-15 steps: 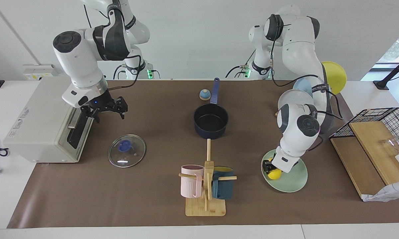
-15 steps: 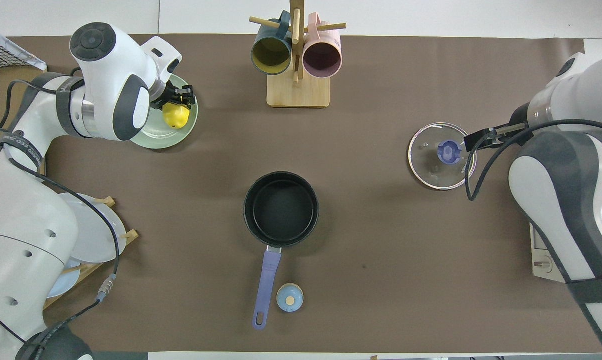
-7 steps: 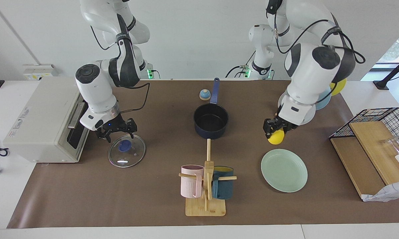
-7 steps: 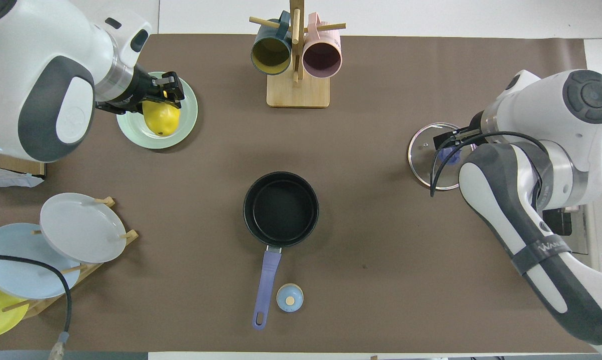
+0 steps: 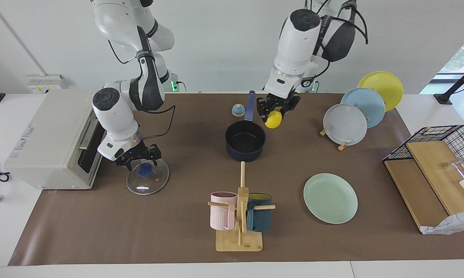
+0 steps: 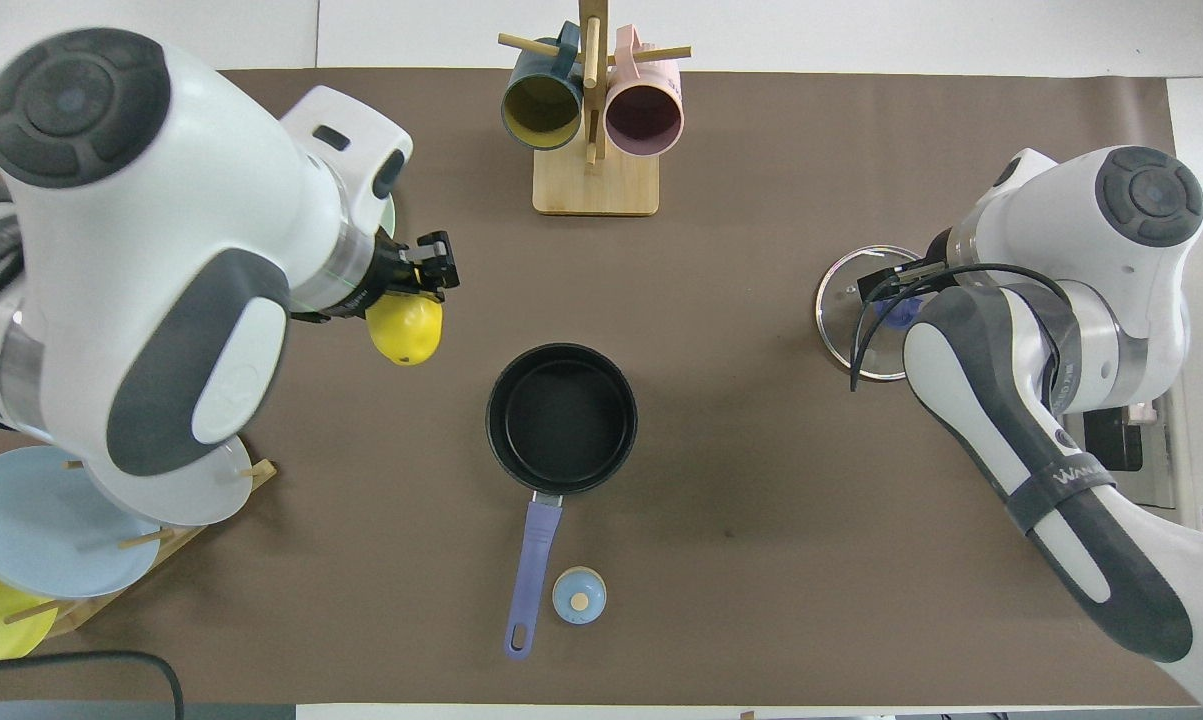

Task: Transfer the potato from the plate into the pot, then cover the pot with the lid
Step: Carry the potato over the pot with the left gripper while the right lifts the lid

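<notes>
Now the left gripper (image 5: 277,109), clamped on the potato (image 5: 273,119), has carried it off the mint-green plate (image 5: 330,198) to just beside the pot (image 5: 245,141), while the right gripper (image 5: 138,159), spread wide, has dropped low over the glass lid (image 5: 147,175).

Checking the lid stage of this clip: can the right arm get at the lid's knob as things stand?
Probably yes. The right gripper, open, hangs low right over the lid, its fingers still above the blue knob. Nothing stands in between; the toaster oven sits clear beside it.

The pot (image 5: 245,140) sits between the lid (image 5: 147,175) and the plate (image 5: 330,198).
</notes>
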`<action>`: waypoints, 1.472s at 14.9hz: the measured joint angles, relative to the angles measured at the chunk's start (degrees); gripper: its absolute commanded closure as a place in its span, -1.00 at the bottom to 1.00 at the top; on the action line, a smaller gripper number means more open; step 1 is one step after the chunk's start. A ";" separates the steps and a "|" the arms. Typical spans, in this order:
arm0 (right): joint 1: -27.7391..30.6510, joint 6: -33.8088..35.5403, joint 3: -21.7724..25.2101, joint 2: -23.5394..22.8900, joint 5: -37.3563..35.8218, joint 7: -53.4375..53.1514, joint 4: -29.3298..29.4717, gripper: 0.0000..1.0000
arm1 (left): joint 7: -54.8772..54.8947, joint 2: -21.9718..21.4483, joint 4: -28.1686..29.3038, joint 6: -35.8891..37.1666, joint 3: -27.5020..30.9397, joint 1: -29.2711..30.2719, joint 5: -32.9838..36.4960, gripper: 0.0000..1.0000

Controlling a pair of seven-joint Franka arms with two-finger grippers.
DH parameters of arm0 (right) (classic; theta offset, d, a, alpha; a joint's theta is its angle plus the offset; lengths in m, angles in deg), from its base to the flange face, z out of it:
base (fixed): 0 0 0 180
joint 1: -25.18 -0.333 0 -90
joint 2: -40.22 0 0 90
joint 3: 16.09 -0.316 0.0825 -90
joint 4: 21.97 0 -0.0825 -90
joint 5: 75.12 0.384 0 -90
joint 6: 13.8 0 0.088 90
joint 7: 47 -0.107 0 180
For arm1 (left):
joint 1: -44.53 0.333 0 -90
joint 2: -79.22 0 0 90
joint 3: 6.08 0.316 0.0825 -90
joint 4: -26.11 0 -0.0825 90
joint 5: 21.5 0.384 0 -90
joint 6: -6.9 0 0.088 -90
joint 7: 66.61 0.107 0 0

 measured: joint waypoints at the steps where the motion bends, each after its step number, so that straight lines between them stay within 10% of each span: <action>1: -0.01 -0.27 0.00 -0.23 0.00 0.00 -0.09 -1.00 | -1.68 -0.35 3.45 -3.76 0.02 -2.03 0.00 1.00; 9: -0.08 -5.20 -0.08 -1.03 0.00 3.44 -3.17 -1.00 | -4.27 2.41 16.72 -18.02 0.29 -6.47 0.00 1.00; 18: 0.13 -5.90 0.17 -2.26 0.00 7.77 -3.53 -1.00 | -4.27 5.79 18.16 -24.04 0.32 -6.76 0.00 1.00; 22: 0.13 -5.90 0.20 -2.27 0.00 9.43 -3.69 -0.69 | -4.27 7.79 18.62 -26.98 0.34 -7.11 0.60 1.00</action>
